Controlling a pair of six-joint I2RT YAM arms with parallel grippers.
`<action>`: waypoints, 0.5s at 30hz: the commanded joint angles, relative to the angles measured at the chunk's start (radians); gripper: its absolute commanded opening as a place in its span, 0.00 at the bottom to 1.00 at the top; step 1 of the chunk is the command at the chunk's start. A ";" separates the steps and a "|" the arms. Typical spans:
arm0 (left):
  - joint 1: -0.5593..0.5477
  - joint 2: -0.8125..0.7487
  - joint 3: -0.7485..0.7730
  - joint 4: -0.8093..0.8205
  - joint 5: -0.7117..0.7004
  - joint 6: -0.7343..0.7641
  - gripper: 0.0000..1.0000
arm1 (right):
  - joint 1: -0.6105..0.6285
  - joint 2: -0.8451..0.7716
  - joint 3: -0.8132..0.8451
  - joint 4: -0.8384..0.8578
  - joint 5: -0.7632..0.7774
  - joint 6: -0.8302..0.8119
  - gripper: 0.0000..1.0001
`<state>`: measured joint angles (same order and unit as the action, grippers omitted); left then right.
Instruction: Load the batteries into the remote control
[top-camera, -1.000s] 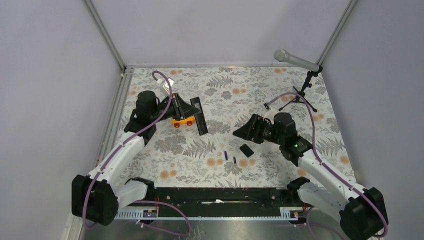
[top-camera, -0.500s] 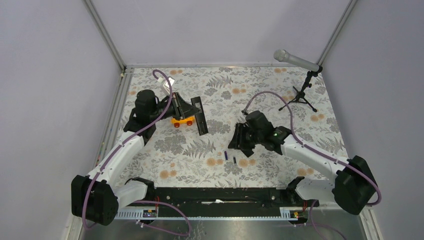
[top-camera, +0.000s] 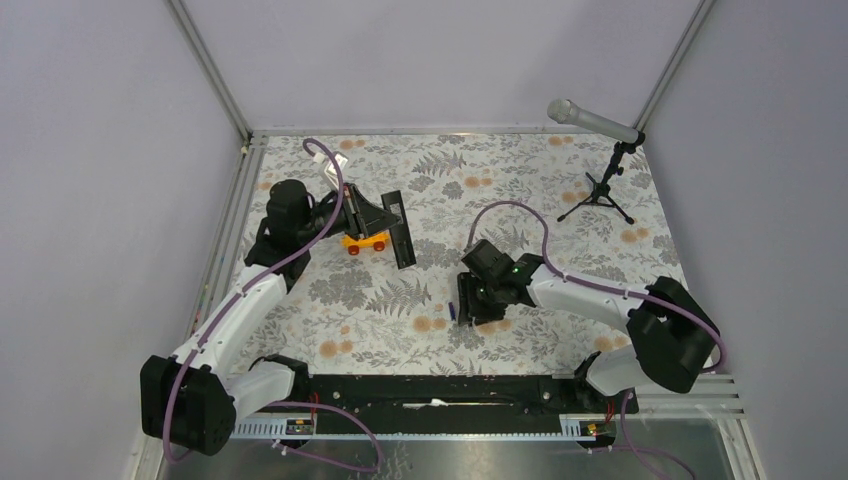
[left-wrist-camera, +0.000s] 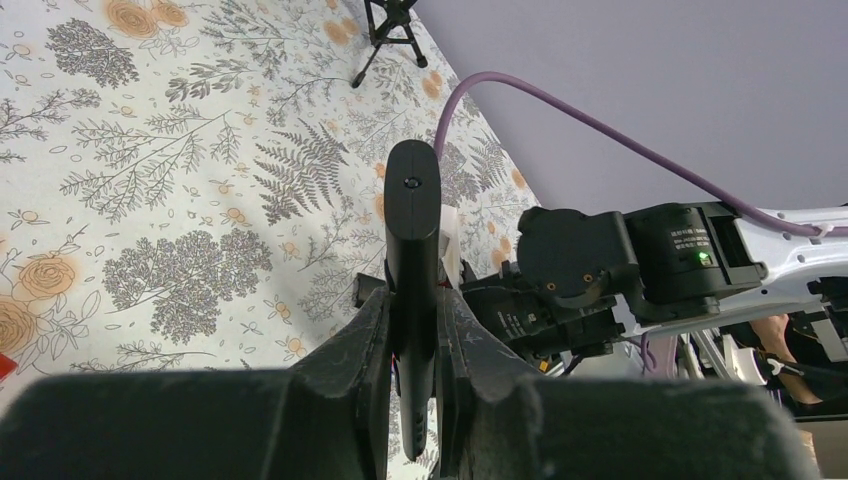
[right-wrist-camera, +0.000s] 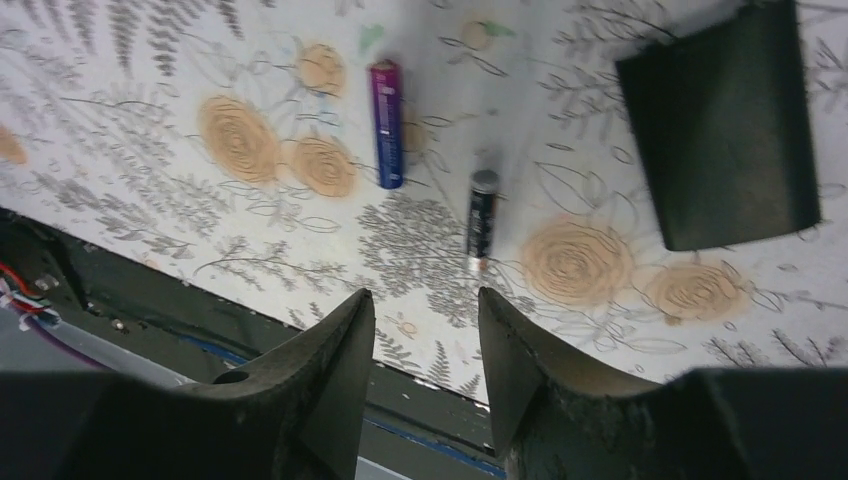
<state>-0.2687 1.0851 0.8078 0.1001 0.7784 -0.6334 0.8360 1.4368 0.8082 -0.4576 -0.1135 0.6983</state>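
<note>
Left claw (left-wrist-camera: 413, 322) clamps the remote control (left-wrist-camera: 411, 200); right claw (right-wrist-camera: 425, 320) gapes above the batteries (right-wrist-camera: 387, 122).

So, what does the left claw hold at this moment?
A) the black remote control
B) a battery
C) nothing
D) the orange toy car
A: the left wrist view shows the left claw shut on the slim black remote control, while the purplish-blue battery and the darker battery lie on the table.

Grey-and-orange floral tablecloth (top-camera: 560, 170), purplish-blue battery (right-wrist-camera: 387, 122), perhaps black-and-silver battery (right-wrist-camera: 481, 218), black remote control (left-wrist-camera: 412, 250).
</note>
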 joint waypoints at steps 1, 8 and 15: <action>0.009 -0.033 0.036 0.040 -0.004 0.033 0.00 | 0.038 -0.014 0.060 0.116 0.028 -0.031 0.48; 0.039 -0.070 0.031 -0.015 -0.084 0.056 0.00 | 0.076 0.108 0.176 0.036 0.158 -0.101 0.36; 0.077 -0.082 0.025 -0.008 -0.061 0.056 0.00 | 0.084 0.140 0.208 -0.134 0.295 -0.072 0.33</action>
<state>-0.2089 1.0256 0.8078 0.0452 0.7109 -0.5980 0.9146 1.5890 0.9981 -0.4694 0.0719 0.6186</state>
